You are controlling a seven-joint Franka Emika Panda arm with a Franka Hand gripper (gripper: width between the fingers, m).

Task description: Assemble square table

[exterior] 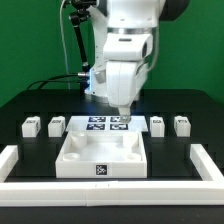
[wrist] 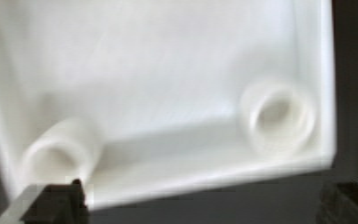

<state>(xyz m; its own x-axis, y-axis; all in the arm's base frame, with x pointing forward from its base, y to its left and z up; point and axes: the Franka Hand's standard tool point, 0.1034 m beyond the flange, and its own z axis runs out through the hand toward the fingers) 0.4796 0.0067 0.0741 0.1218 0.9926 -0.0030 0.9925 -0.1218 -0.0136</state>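
**The border rail (exterior: 60, 192) sits nearest my camera, with the square table slab (exterior: 80, 168) just behind it on the dark worktop (exterior: 20, 100).**

From my station, the white arm (exterior: 125, 45) comes down over the far side of the slab. The slab lies flat inside the rail, rim upward. The marker board (exterior: 100, 124) lies just beyond its far edge. Four leg blocks (exterior: 56, 125) stand in a row level with that board, two on the exterior view's left and two on its right, all apart from the slab. The end effector (exterior: 121, 108) hangs low over the slab's far rim. In the wrist view the slab (wrist: 176, 70) fills the picture, showing two round sockets (wrist: 279, 118). The end effector (wrist: 206, 200) is spread wide there, with its dark fingers (wrist: 55, 200) at opposite edges. A small tag (exterior: 101, 171) marks the slab's near edge.
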